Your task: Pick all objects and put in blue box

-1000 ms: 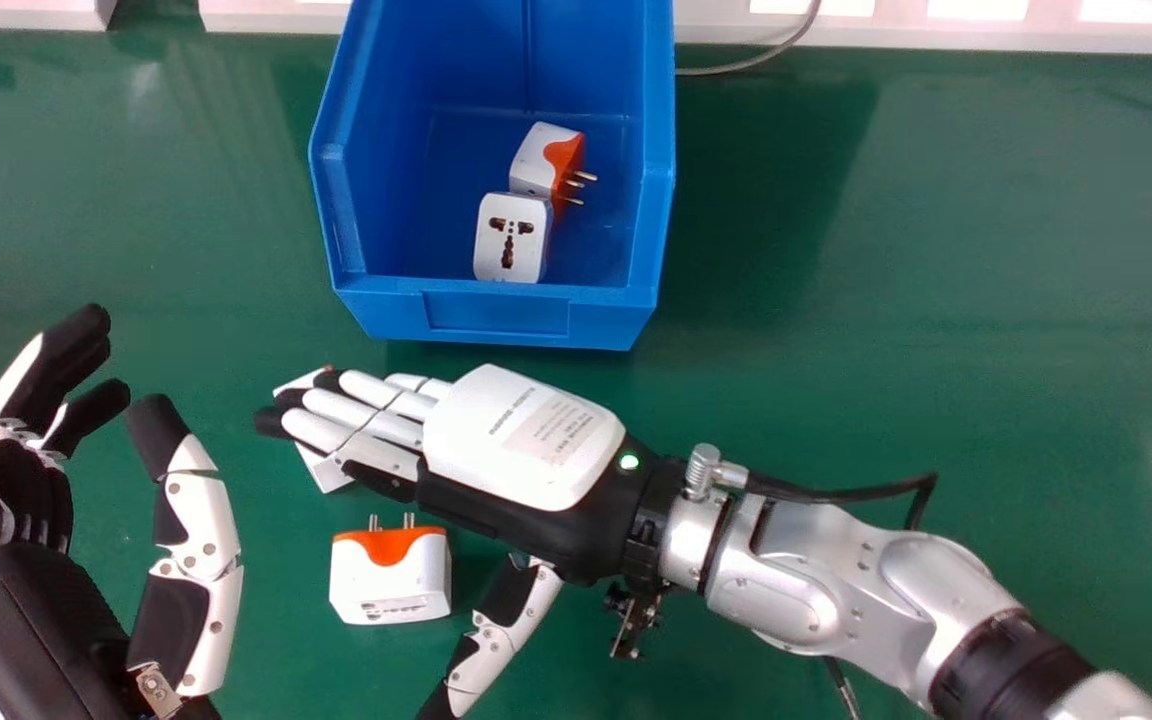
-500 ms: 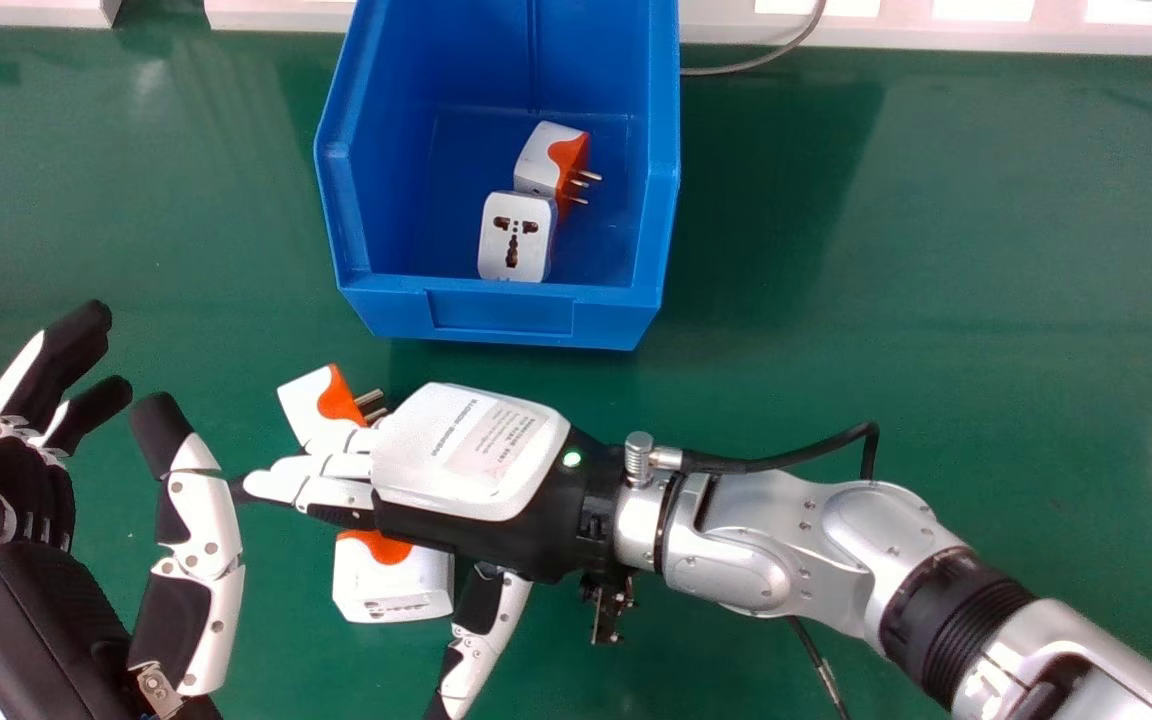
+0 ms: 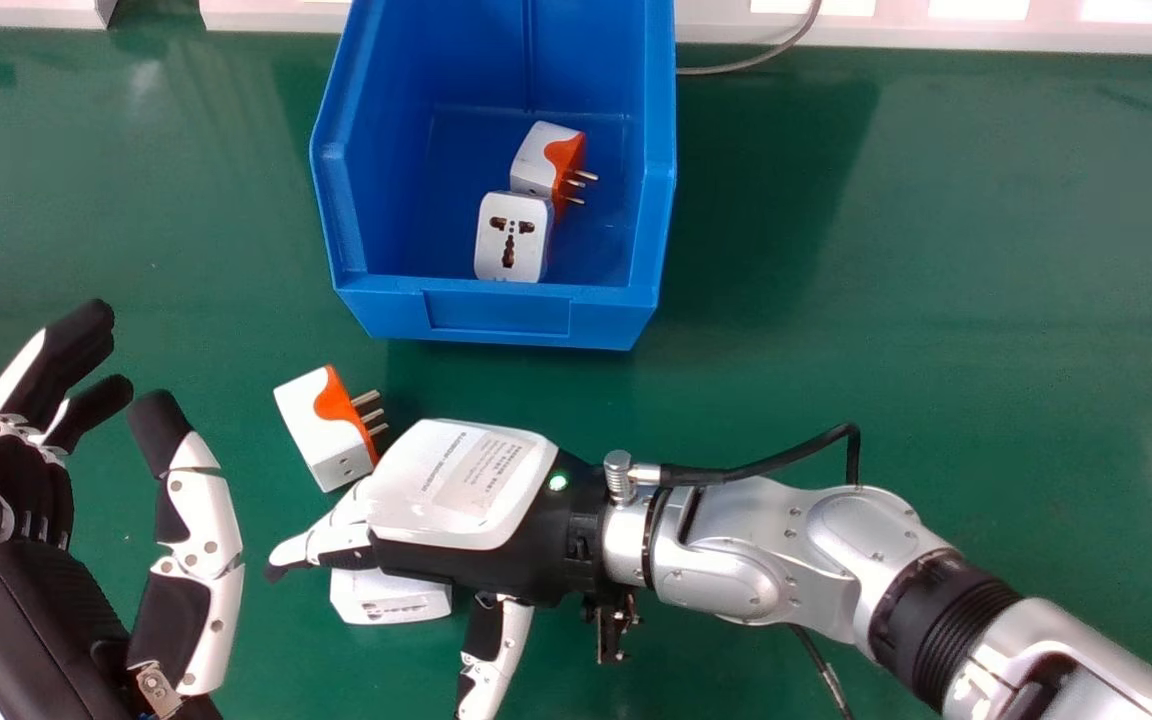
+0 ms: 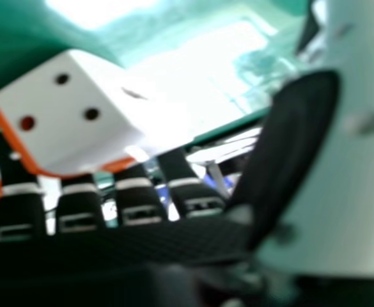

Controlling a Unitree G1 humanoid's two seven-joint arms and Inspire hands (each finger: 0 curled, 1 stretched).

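In the head view my right hand (image 3: 466, 485) is palm-down over the upper part of a white-orange adapter (image 3: 391, 600) on the green table, its fingers extended and its thumb beside the adapter. A second adapter (image 3: 326, 430) lies just beyond those fingers, prongs toward the box. Two more adapters, one (image 3: 513, 238) face up and one (image 3: 546, 160) on its side, are in the blue box (image 3: 496, 315). In the right hand view an adapter (image 4: 78, 121) is in front of the open fingers of my right hand (image 4: 135, 208). My left hand (image 3: 201, 530) rests open at the left.
The green table (image 3: 936, 300) extends to the right of the box. A grey cable (image 3: 751, 62) runs behind the box, near a white edge (image 3: 936, 30) along the back. My left hand stands close to the left of the two loose adapters.
My right hand has come down toward the table, and in the head view it now covers part of the nearer adapter instead of the farther one. The farther adapter is now uncovered. My left hand has stayed still.
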